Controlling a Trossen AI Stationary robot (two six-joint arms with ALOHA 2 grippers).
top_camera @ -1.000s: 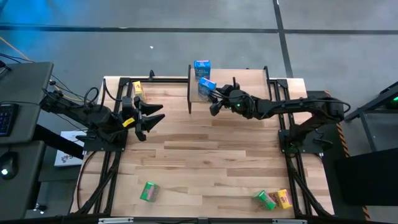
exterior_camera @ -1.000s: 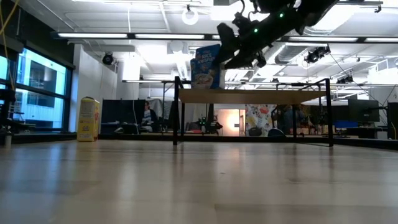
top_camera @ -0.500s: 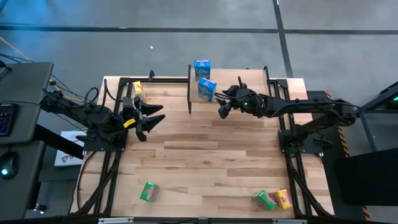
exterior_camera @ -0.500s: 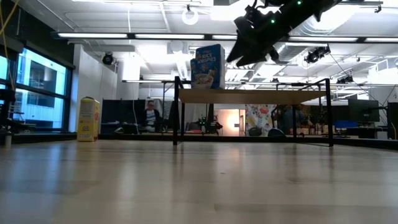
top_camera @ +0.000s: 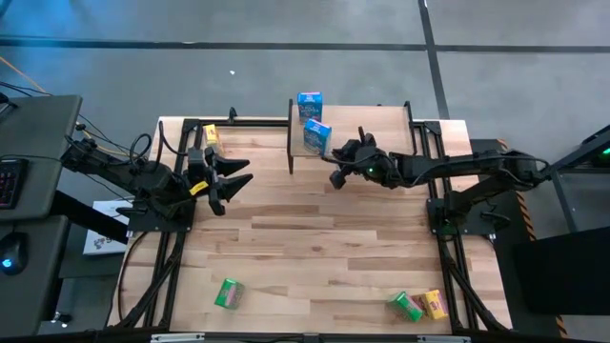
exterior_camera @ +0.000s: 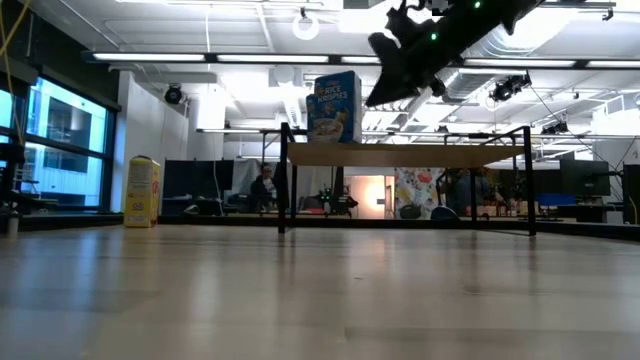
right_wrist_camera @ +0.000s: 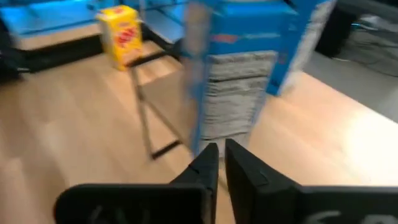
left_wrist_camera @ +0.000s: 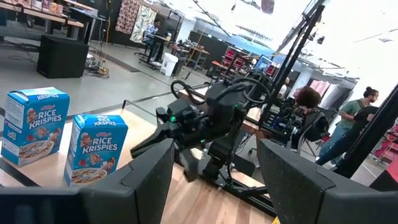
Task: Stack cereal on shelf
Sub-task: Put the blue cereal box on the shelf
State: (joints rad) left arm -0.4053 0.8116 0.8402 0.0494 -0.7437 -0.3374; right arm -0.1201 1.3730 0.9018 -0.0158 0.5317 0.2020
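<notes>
Two blue cereal boxes [top_camera: 309, 103] [top_camera: 317, 135] stand upright on their bases at the left end of the shelf [top_camera: 381, 129], a light-wood board on black legs at the table's far side. My right gripper [top_camera: 335, 178] hovers shut and empty just in front of the nearer blue box [right_wrist_camera: 249, 74], above shelf height [exterior_camera: 385, 95]. My left gripper [top_camera: 238, 181] waits open at the table's left, holding nothing. A yellow box [top_camera: 211, 134] stands at the far left of the table.
A green box [top_camera: 229, 292] lies near the table's front edge at the left. Another green box [top_camera: 404, 305] and a yellow one [top_camera: 435, 305] lie at the front right. The shelf's black legs [exterior_camera: 284, 178] stand on the tabletop. People sit in the room behind.
My right gripper has drawn back from the nearer blue box, toward the table's near right, and has shut its fingers on nothing. The blue box stays upright on the shelf.
</notes>
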